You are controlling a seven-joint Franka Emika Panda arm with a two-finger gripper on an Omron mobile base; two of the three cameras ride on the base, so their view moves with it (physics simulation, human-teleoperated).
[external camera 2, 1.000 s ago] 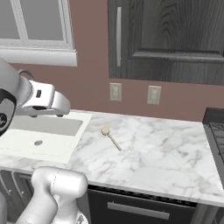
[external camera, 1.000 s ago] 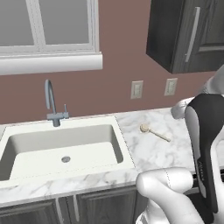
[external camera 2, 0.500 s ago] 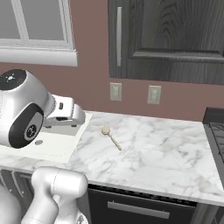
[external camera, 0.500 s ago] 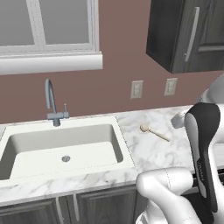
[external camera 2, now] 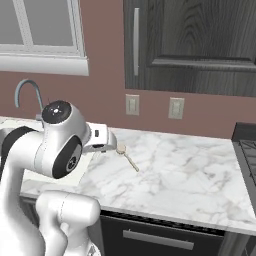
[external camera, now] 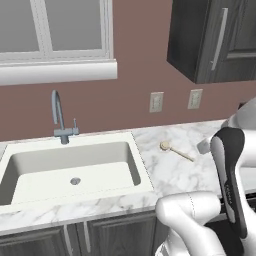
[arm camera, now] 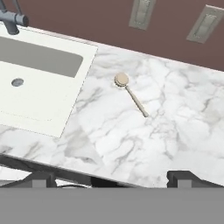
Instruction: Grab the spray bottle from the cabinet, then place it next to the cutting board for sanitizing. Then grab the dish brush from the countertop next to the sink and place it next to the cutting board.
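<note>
Your fingers (arm camera: 111, 177) are spread wide with nothing between them; in the hand view the two dark tips sit far apart at the bottom edge, over the front lip of the desk (arm camera: 175, 131).

The dish brush (arm camera: 130, 93) lies flat on the desk, well ahead of the fingers and roughly centred between the two tips. Its round head is at the far end, toward the wall; the thin handle runs back toward the fingers and slants to the right tip's side. Nothing touches it.

The sink (arm camera: 39, 83) is ahead and off to the left tip's side, its rim near the brush head but apart from it. The faucet (arm camera: 11, 19) stands at the far left corner of that view.

Two wall outlets (arm camera: 142, 14) are on the brown wall beyond the brush.

In the right base view the hand is just left of the brush (external camera 2: 127, 155), above the desk (external camera 2: 190, 175), close to the sink edge. The cabinet (external camera 2: 195, 45) hangs closed above, door handle (external camera 2: 136, 41) vertical.

In the left base view the brush (external camera: 175, 151) sits between the sink (external camera: 70, 170) and the arm's elbow.
</note>
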